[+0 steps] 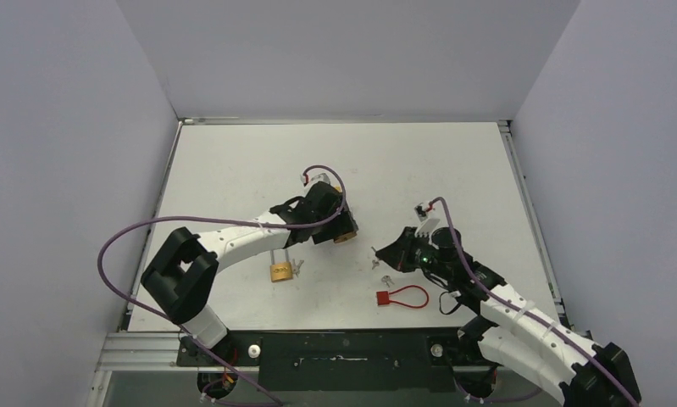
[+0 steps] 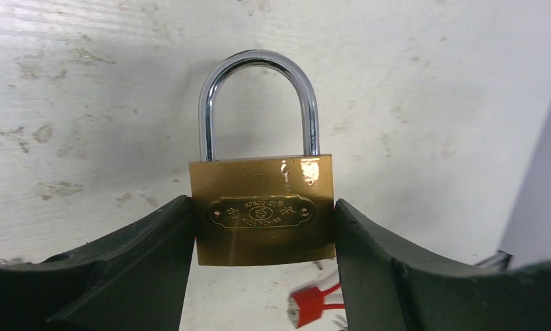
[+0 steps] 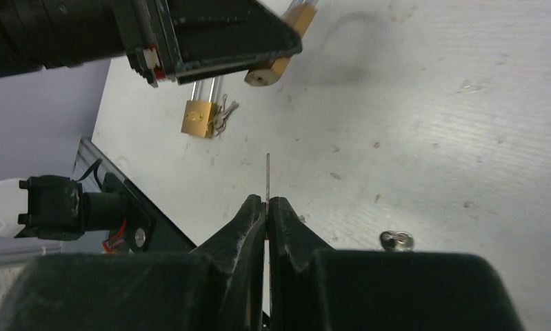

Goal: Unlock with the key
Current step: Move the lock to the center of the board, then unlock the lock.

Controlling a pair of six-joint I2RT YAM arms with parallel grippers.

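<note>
Two grippers cooperate: left gripper [image 2: 264,241] clamps the brass padlock [image 2: 262,186] steady, while right gripper [image 3: 267,207] pinches the key [image 3: 267,176], blade outward, ready for insertion.

A white table [image 1: 419,170] is filling the middle of the top view, its surface showing scuffs and grey smudges. Plain pale grey walls [image 1: 63,127] are rising at the left, right and top of the frame. A metal rail [image 1: 140,349] is running along the bottom edge. Soft, even light is falling across everything.
</note>
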